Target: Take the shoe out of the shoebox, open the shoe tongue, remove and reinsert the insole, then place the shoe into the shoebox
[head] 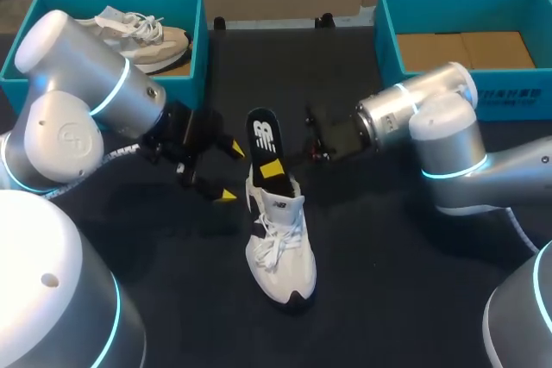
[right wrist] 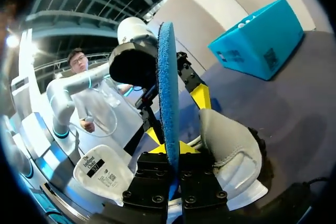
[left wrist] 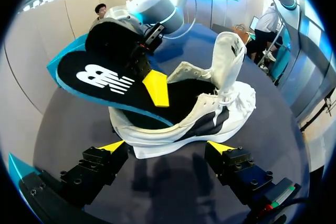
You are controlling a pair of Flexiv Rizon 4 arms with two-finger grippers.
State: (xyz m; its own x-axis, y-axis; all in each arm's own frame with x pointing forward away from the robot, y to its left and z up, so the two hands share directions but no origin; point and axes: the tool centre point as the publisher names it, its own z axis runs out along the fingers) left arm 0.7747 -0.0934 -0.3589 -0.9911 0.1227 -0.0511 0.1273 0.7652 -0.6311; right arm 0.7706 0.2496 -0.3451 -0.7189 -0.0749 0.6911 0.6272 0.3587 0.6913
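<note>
**Head view.** Fingers of the right gripper [head: 274, 168] are clamped on the black insole [head: 261, 137]. The insole rises out of the white shoe [head: 282, 252], which stands on its sole at mid-worktop [head: 388, 290] with its toe toward the near edge. The left gripper [head: 229, 171] sits just left of the insole with its fingers apart, holding nothing. The left shoebox [head: 203, 40], at the far left, contains a second shoe [head: 142, 36]. The right shoebox [head: 387, 40] stands at the far right.

**Left wrist view.** The left gripper [left wrist: 167, 148] has its fingers spread wide, one toward each end of the shoe [left wrist: 205, 116] and neither touching it. The tongue [left wrist: 229, 56] stands lifted. The insole [left wrist: 105, 80] slants up from the shoe opening, with a yellow fingertip of the right gripper [left wrist: 156, 88] pressed on its upper face.

**Right wrist view.** The insole [right wrist: 168, 98] appears edge-on, pinched between the fingers of the right gripper [right wrist: 170, 153]. The shoe [right wrist: 228, 148] lies just beneath, and the left shoebox [right wrist: 260, 40] is beyond it.
</note>
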